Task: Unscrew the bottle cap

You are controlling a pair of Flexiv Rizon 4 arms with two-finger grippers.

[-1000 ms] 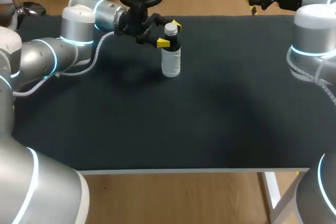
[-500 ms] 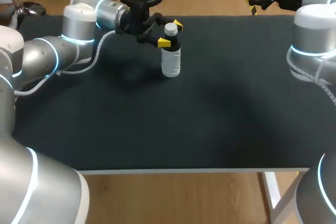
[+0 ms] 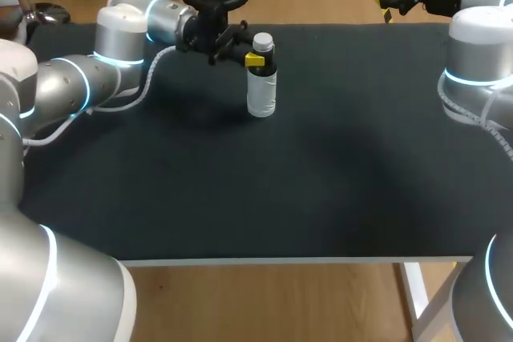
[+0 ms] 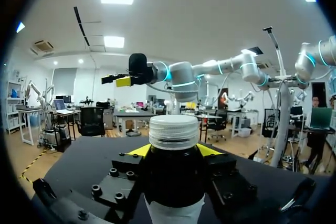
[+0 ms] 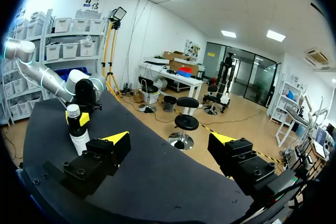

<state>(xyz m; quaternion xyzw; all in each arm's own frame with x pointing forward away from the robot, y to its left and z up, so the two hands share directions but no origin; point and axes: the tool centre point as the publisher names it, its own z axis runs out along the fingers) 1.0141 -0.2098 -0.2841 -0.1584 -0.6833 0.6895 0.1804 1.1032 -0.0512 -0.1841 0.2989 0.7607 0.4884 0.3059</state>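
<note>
Left hand (image 3: 258, 57) clamping bottle (image 3: 262, 98) neck, below cap (image 3: 262, 40)

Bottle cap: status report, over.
Left gripper shut on white-labelled dark bottle at its dark neck, below white ribbed cap. Cap on, bottle upright on black table. Right gripper open, empty, far off. No obstruction seen.
</note>
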